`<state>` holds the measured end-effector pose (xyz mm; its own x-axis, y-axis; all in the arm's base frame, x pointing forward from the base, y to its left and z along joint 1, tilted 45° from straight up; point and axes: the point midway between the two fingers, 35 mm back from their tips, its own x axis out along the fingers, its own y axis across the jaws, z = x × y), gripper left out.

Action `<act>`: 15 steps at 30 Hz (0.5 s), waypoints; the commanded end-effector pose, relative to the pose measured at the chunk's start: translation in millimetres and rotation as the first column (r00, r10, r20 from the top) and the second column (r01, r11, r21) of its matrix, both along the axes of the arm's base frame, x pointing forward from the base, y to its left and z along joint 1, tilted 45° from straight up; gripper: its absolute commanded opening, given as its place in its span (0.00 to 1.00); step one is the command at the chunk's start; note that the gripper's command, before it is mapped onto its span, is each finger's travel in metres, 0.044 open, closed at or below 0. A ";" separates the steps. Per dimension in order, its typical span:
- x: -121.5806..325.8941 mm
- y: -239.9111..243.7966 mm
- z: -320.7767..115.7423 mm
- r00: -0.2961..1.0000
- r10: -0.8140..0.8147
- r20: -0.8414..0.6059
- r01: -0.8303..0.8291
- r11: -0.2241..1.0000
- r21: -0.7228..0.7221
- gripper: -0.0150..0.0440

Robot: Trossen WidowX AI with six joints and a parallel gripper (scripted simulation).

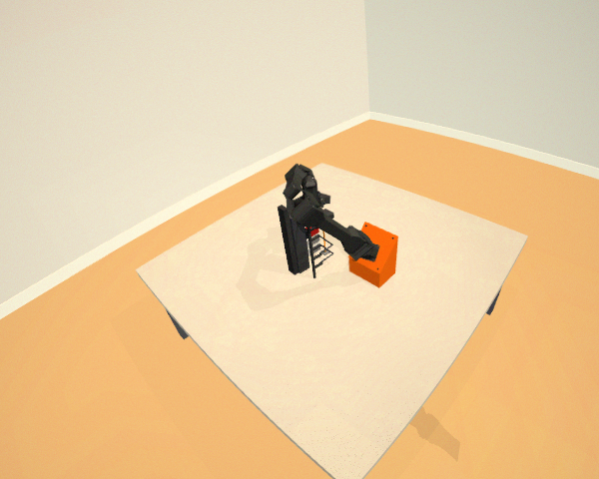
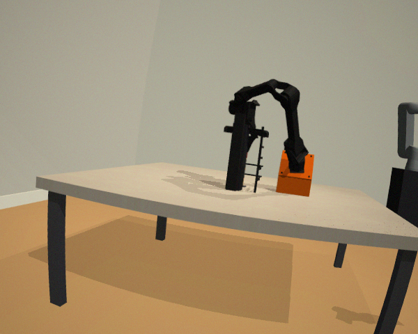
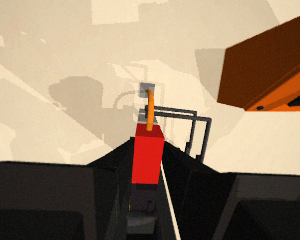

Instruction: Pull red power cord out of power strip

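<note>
With the claw (image 3: 146, 192) closing narrowly on the red plug (image 3: 147, 154), squeeze it square, then pull straight out from the power strip (image 1: 293, 239) without tilting.

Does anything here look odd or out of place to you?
Yes: the power strip stands upright on end on the table instead of lying flat. The gripper is closing around the red plug. Nothing looks spilled or broken.

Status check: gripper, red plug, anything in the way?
Gripper shut on red plug. Plug at the upright power strip, unplugged or not can't tell. Black wire rack close beside.
</note>
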<state>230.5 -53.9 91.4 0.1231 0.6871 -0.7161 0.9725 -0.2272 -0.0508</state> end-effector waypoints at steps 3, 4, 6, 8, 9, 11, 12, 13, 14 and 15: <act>0.1 -0.1 0.3 1.000 0.001 0.000 -0.001 1.000 0.000 0.28; 0.1 -0.1 0.3 1.000 0.001 0.000 -0.001 1.000 0.000 0.27; 0.1 -0.3 0.1 1.000 0.001 0.000 -0.001 1.000 0.000 0.25; 0.0 -1.3 -0.8 1.000 0.000 0.000 0.000 1.000 0.000 0.25; -0.1 -2.1 -1.5 1.000 0.000 0.000 0.000 1.000 0.000 0.25; -0.3 -4.2 -3.5 1.000 0.000 0.000 0.000 1.000 -0.001 0.25; -0.5 -5.5 -4.6 1.000 0.000 0.000 0.000 1.000 -0.001 0.25; -0.6 -6.7 -5.7 1.000 -0.001 0.000 0.001 1.000 -0.002 0.25; -0.8 -7.9 -6.8 1.000 -0.001 0.000 0.001 1.000 -0.002 0.25; -0.9 -9.1 -7.9 1.000 -0.001 0.000 0.001 1.000 -0.002 0.25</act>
<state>230.9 -54.3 90.5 0.1248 0.6961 -0.7070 0.9726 -0.2266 -0.0514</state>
